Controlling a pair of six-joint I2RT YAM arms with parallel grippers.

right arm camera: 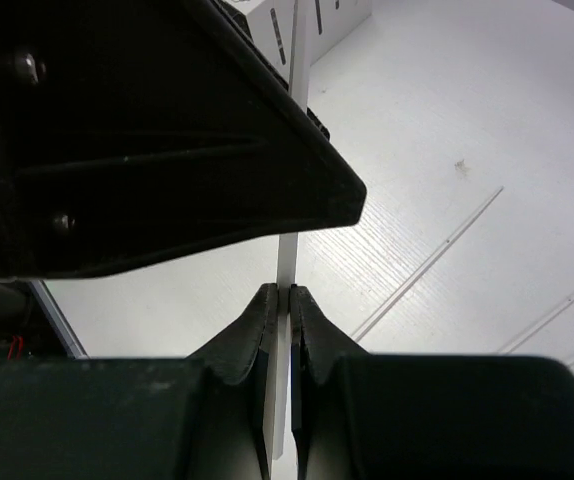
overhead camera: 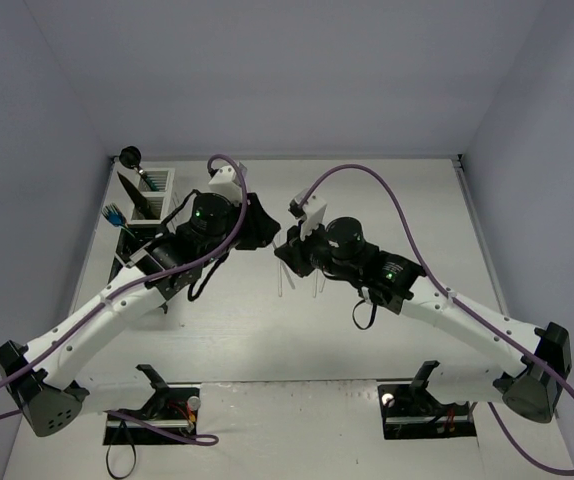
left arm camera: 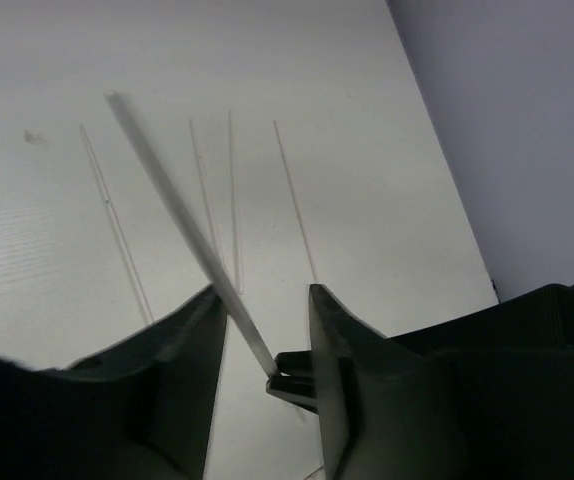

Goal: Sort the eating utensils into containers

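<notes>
A pale chopstick runs slantwise between the fingers of my left gripper. The left jaws stand apart: the stick lies against the left finger, with a gap to the right one. My right gripper is shut on the same chopstick, and its black fingertips show pinching the stick's near end. In the top view the two grippers meet nose to nose at mid-table, left gripper and right gripper, and the stick is hidden between them. The containers stand at the far left: a white caddy holding a black utensil.
A blue fork sticks up from a dark caddy in front of the white one. Four thin pale sticks lie on the table under the right gripper. The left arm's black body looms close over the right gripper. Grey walls enclose the table.
</notes>
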